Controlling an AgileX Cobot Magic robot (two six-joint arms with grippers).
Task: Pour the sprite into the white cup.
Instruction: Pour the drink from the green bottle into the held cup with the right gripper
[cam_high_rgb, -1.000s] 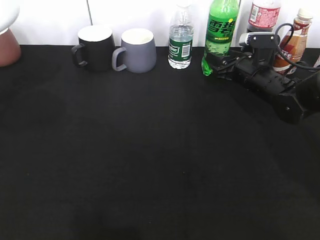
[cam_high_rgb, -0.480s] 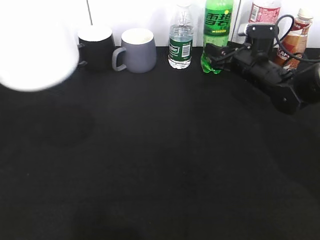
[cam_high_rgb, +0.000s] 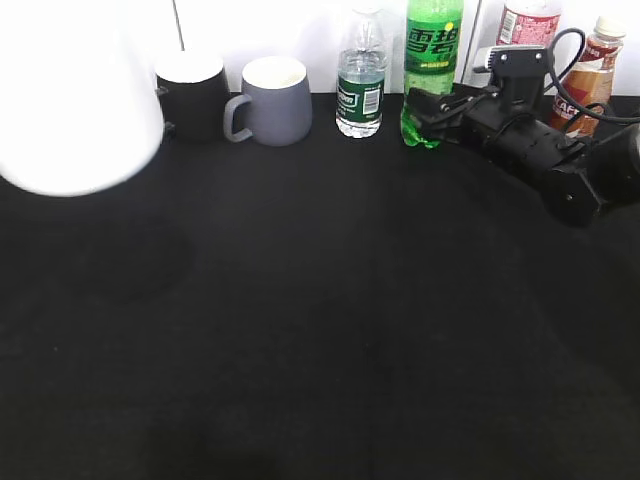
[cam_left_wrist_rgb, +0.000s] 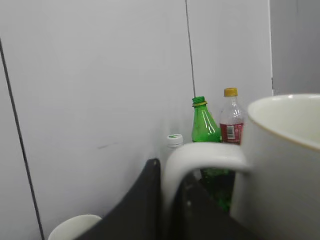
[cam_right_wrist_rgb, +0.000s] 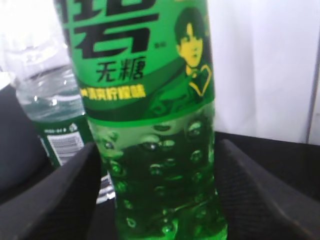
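- The sprite (cam_high_rgb: 432, 60) stands at the back edge of the black counter (cam_high_rgb: 330, 320), right of the middle, close to the white wall (cam_high_rgb: 90, 40). Its base rests on the counter.
- The right gripper (cam_high_rgb: 425, 108) reaches in from the right edge, and its black fingers (cam_right_wrist_rgb: 70, 195) sit either side of the bottle's lower body, pressed to the green plastic just under the label. It is clamped on the sprite.
- The white cup (cam_high_rgb: 75, 95) is a big blurred shape at the back left corner, up in the air, very near the camera, with a soft shadow on the counter below it.
- In the left wrist view the cup's loop handle (cam_left_wrist_rgb: 200, 157) is pinched between the dark fingers of the left gripper (cam_left_wrist_rgb: 170, 200), so that gripper holds the cup by its handle. The cup sits upright there, its rim at the right of that view.
- Along the back edge, from left: a black mug (cam_high_rgb: 190, 95), a grey mug (cam_high_rgb: 272, 100) just beside it, then a small clear water bottle (cam_high_rgb: 361, 75) just left of the sprite.
- Behind the right arm (cam_high_rgb: 540, 150), toward the back right corner, stand a red-labelled bottle (cam_high_rgb: 527, 25) and a brown drink bottle (cam_high_rgb: 590, 75).
- The sprite has its cap on in the left wrist view; its neck shows next to the yellow-capped red bottle.
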